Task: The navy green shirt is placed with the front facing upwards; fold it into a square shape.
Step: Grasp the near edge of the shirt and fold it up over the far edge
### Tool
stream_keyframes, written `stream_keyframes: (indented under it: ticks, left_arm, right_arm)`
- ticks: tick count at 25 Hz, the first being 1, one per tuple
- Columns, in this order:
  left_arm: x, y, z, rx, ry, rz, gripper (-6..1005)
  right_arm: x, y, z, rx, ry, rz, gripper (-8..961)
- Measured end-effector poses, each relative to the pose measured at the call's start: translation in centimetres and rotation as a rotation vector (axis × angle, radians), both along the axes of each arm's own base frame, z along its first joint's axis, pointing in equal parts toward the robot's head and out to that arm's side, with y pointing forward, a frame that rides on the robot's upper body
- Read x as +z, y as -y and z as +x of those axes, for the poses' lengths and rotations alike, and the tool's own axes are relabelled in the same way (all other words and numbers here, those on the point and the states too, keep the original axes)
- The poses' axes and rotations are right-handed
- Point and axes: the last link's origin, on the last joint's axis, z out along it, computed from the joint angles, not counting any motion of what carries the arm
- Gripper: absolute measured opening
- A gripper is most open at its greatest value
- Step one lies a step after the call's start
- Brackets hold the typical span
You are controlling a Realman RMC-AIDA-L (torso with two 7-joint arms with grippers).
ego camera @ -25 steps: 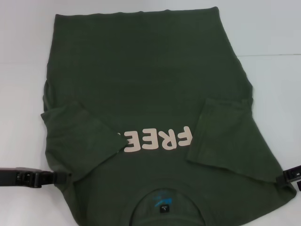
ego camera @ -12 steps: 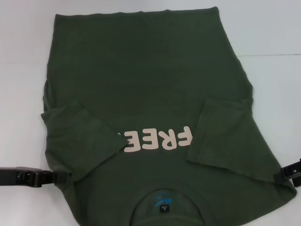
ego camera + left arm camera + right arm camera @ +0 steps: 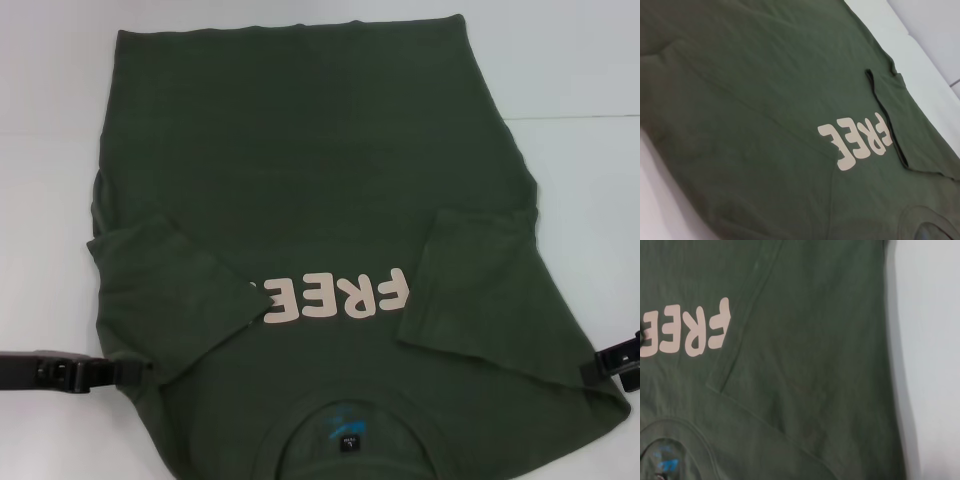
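The right gripper (image 3: 612, 362) has barely moved at the shirt's (image 3: 310, 150) right edge; the left gripper (image 3: 118, 374) edged slightly inward.

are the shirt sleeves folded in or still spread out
Folded in. Both sleeves of the navy green shirt lie over its front; the left one covers part of the pink lettering. The body is still unfolded.

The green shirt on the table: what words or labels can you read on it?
"FREE": pale pink letters on the chest of the navy green shirt, partly covered by a folded-in sleeve.
Blue neck label: print too small to read.
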Motion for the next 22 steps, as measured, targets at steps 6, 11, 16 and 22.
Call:
stream_keyframes:
  ticks: [6, 11, 16, 22]
  left_arm:
    - [0.0, -0.1, 0.0, 0.003, -0.002, 0.003, 46]
    - [0.0, -0.1, 0.0, 0.003, -0.002, 0.003, 47]
    - [0.0, -0.1, -0.1, 0.003, -0.002, 0.004, 48]
    - [0.0, -0.1, -0.1, 0.004, -0.002, 0.004, 50]
  right_arm:
    - [-0.2, -0.1, -0.1, 0.002, 0.005, -0.009, 764]
    - [-0.4, 0.0, -0.2, 0.002, 0.019, -0.028, 764]
    - [-0.5, -0.1, -0.3, 0.009, 0.027, -0.040, 763]
    - [-1.1, 0.0, -0.5, 0.016, 0.028, -0.052, 763]
